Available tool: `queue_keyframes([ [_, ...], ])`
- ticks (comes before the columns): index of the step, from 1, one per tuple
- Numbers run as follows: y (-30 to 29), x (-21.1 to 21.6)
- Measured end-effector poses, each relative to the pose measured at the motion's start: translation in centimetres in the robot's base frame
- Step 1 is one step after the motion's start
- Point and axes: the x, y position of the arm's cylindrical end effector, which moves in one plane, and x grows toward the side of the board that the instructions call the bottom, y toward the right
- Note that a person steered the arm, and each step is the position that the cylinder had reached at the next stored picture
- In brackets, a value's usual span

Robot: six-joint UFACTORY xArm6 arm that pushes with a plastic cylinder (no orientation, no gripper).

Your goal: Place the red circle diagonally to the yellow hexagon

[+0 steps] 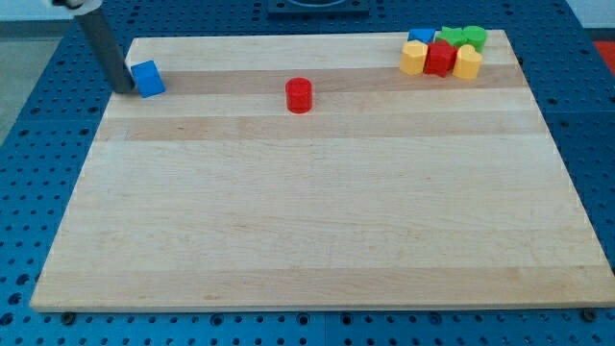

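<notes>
The red circle (299, 95) is a short red cylinder standing alone on the wooden board, near the view's top, left of centre. The yellow hexagon (412, 59) sits at the left end of a cluster of blocks at the view's top right. My tip (126, 88) is at the board's top left edge, touching or almost touching the left side of a blue cube (148, 79). The tip is far to the left of the red circle and of the yellow hexagon.
The top-right cluster also holds a red block (440, 58), a second yellow block (468, 62), two green blocks (462, 37) and a small blue block (420, 37). The wooden board (317, 221) lies on a blue perforated table.
</notes>
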Motion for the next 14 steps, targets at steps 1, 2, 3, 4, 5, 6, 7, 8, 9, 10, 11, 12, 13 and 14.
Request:
queue_keyframes([
  [1,4.4,-2.4],
  [2,4.6,-2.6],
  [3,2.4,1.3],
  [4,6.6,4.8],
  [5,12.6,2.4],
  [6,16.8,-1.4],
  [7,21.2,-1.3],
  [8,22.4,3.4],
  [9,22.3,7.2],
  [10,22.6,10.5],
  [11,20.0,10.1],
  [12,15.6,9.1],
  [13,16.7,2.8],
  [14,22.0,-4.1],
])
